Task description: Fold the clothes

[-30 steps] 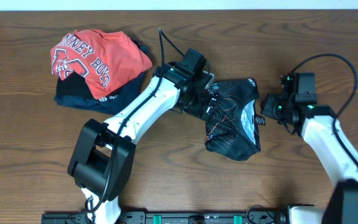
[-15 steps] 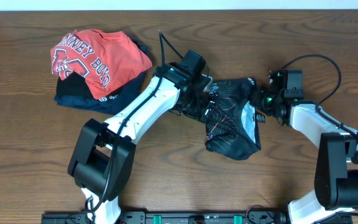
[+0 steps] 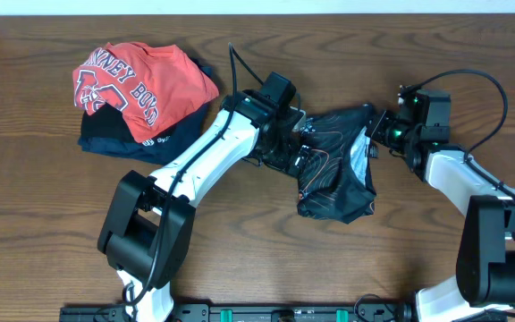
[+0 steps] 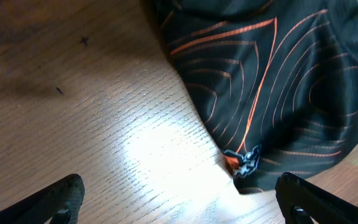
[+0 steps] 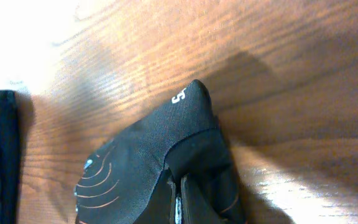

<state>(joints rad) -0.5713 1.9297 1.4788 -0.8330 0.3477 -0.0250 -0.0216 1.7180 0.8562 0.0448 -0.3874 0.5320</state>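
**A:** Black jersey [image 3: 333, 174], overhead first. Where is it?

**B:** Bunched in a heap on the table [image 3: 43, 233], between my two arms. Nowhere near folded. The red T-shirt [image 3: 141, 76] and the navy garment [image 3: 105, 139] under it are stacked well apart at far left, not my job.

**A:** Grippers?

**B:** My left gripper [image 3: 295, 148] sits over the heap's left edge. My right gripper [image 3: 375, 134] is at the upper right corner, and the cloth runs right up to it.

**A:** Left wrist view?

**B:** Fingers [image 4: 61, 196] spread wide at the bottom corners, with mostly bare wood between them. The jersey's wavy-lined edge [image 4: 278, 81] lies just ahead. Nothing is gripped. I'd guess that arm is parked there ready to take the opposite edge.

**A:** Right wrist?

**B:** Jaws pressed together, pinching a fold of the jersey [image 5: 160, 149]. The fabric climbs straight into the bottom of the frame, with a white-lettered tip poking past. I can't make out the fingers themselves under the cloth.

**A:** Why hold it there?

**B:** My read is that a corner pinch lets me pull the heap out flat before any fold. The risk is catching two layers at once.
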